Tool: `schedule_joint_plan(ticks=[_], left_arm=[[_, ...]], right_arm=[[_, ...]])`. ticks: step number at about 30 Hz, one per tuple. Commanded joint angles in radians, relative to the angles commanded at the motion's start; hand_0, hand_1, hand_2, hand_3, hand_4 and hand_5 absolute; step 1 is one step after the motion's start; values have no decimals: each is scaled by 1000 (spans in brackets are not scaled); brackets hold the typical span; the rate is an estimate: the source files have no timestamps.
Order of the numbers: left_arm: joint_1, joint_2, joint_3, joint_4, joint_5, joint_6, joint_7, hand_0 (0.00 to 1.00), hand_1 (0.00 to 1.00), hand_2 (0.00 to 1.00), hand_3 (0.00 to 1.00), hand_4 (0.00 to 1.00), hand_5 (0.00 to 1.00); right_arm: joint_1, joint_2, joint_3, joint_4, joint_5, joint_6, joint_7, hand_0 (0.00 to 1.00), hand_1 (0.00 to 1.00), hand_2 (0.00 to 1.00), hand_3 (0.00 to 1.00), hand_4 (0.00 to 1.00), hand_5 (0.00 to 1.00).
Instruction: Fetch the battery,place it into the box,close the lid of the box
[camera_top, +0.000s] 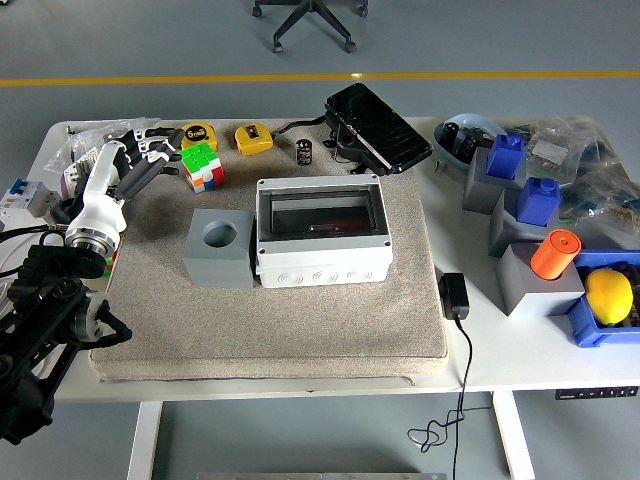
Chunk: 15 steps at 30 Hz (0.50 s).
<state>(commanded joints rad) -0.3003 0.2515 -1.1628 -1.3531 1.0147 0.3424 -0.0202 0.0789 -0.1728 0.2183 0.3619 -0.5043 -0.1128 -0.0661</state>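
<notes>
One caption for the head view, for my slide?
Left hand reaches, fingers spread, past Rubik's cube; battery untouched behind open box.

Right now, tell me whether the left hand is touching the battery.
Apart. The head view shows the left hand beside the Rubik's cube, while the battery stands well to its right, past the yellow tape measure, with bare mat between.

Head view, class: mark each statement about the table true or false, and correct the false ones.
1. The box has its lid open. True.
2. The battery lies inside the box. False: it stands on the mat behind the box.
3. The left robot hand holds the battery. False: it is empty, fingers spread, near the puzzle cube.
4. Two yellow tape measures sit at the far edge. True.
5. The right robot hand is over the box. False: it is out of view.
</notes>
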Motion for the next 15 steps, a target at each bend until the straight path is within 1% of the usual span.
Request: schedule_joint_plan(ticks=[7,12,15], left_arm=[[-5,-5,-1,3,-1,-1,4,431,530,569,570,913,485],[-5,-6,-1,10,0,-4,10,431,530,569,570,913,485],[-5,-11,-3,13,-1,-6,12,430,530,570,570,913,487]], right_arm=[[7,-2,-6,3,5,0,1,594,606,575,561,928,445],[4,0,-41,3,15,1,1,594,606,575,561,928,445],[-4,2,-67,-1,21,2,1,594,606,576,561,929,445]])
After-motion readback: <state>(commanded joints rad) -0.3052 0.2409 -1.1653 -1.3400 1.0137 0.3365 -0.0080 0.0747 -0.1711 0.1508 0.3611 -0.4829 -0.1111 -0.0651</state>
